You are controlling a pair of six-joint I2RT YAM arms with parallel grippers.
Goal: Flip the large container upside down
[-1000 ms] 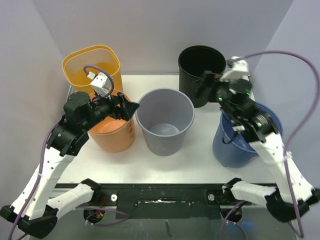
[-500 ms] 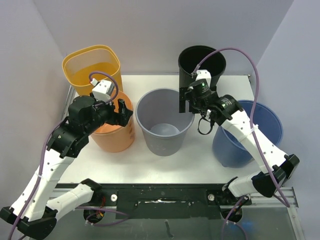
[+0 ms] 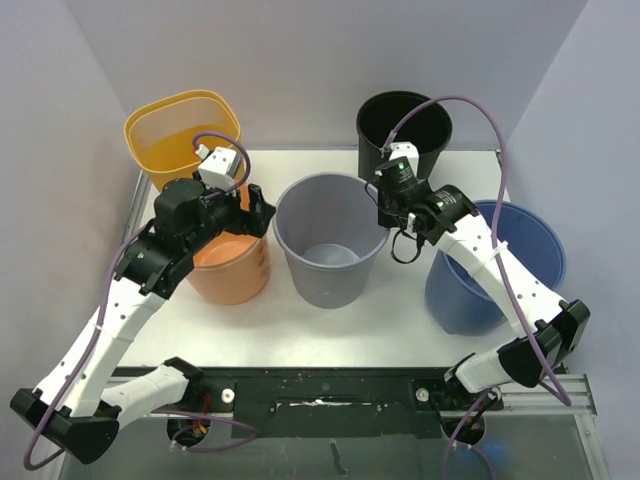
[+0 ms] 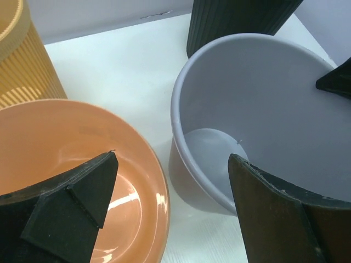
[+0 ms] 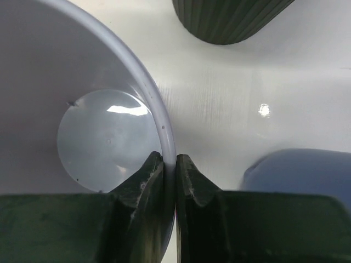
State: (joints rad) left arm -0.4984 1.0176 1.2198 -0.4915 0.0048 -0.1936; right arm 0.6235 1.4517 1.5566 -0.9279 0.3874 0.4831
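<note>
1. The grey bucket [image 3: 330,250] is found upright on the desk [image 3: 400,315]; nothing is turned yet.
2. Its rim is clamped by the right pincer [image 5: 170,159].
3. The left pincer [image 4: 173,159] is held wide and empty; lifting and tipping are left.

White tabletop [image 3: 300,335], glossy, one small light glint in the right wrist view. Pale grey-lilac walls [image 3: 320,45] enclose three sides. Black rail [image 3: 330,388] along near edge.

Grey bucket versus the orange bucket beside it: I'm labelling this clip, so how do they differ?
The grey bucket looks wider than the orange bucket. The right gripper pinches the grey bucket's rim, while nothing grips the orange bucket. Both stand upright on the table, mouths up.
</note>
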